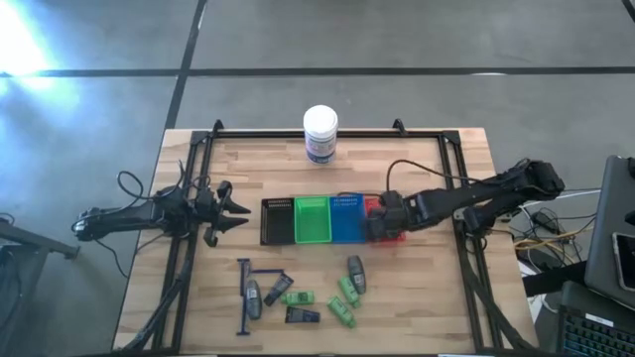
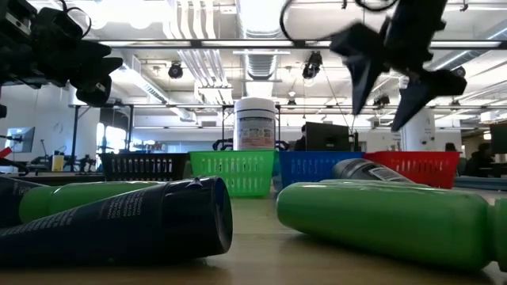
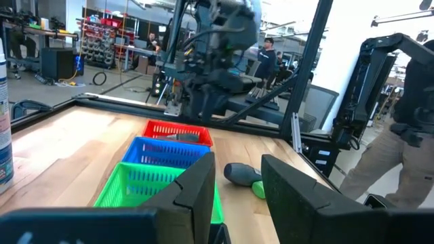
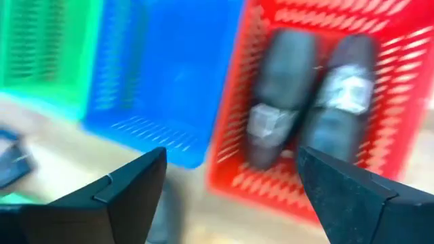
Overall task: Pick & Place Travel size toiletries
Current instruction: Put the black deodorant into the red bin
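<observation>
Two grey tubes (image 4: 281, 102) (image 4: 342, 102) lie side by side in the red tray (image 4: 400, 61). My right gripper (image 4: 230, 183) (image 1: 380, 220) hovers open just above that tray, touching nothing; in the low view my right gripper (image 2: 388, 91) hangs over the red tray (image 2: 416, 166). The other toiletries lie on the table's near part: blue sticks (image 1: 243, 297), a grey tube (image 1: 253, 297), another grey tube (image 1: 355, 273), green packets (image 1: 298, 297) (image 1: 342, 312), and dark packs (image 1: 303, 315). My left gripper (image 1: 233, 208) (image 3: 241, 190) waits open, left of the black tray (image 1: 278, 220).
Black, green (image 1: 313, 220), blue (image 1: 347, 218) and red trays stand in a row at mid-table. A large white jar (image 1: 319, 134) stands near the far edge. A black frame (image 1: 198, 159) borders the table. People (image 3: 268, 57) stand in the room beyond.
</observation>
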